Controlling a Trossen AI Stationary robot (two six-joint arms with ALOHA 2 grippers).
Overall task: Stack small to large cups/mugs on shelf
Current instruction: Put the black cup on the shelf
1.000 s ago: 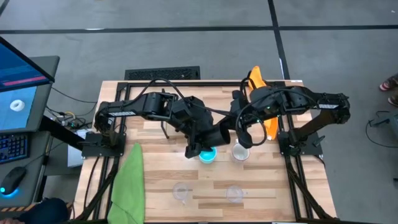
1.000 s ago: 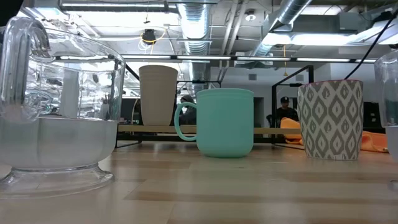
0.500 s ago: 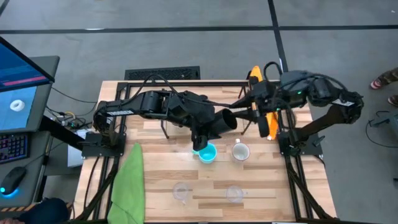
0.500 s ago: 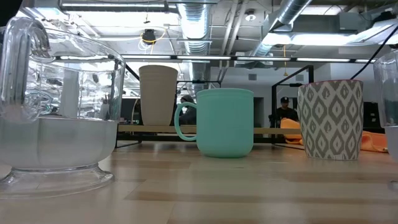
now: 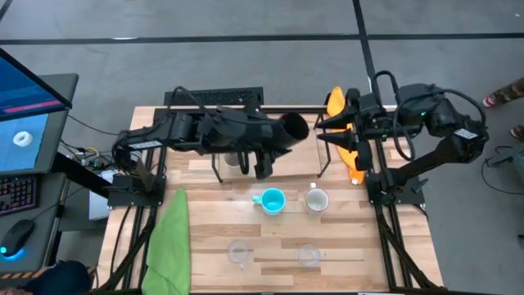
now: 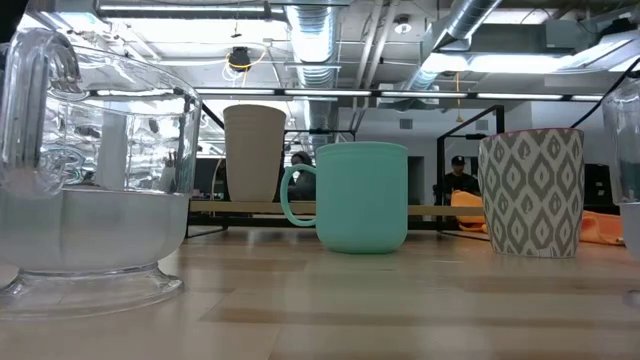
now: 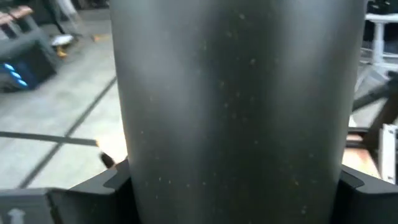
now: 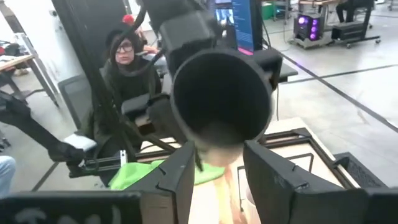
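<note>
Between the left gripper [image 5: 278,135] fingers sits the black cup [image 5: 292,127], clamped and carried on its side above the shelf [image 5: 270,156] at the back of the tabletop [image 5: 213,229]. Facing it from close by, the right gripper [image 5: 332,131] is spread open and empty, the cup's dark mouth [image 8: 221,96] pointing at it. A grey-beige cup [image 6: 253,152] already stands on the shelf. Nearer the front than both grippers, four vessels wait on the tabletop: the blue mug [image 5: 271,200], the white patterned mug [image 5: 316,199] and two clear glasses [image 5: 238,252] [image 5: 308,255]. No stack is visible yet, so most of the task seems to remain.
</note>
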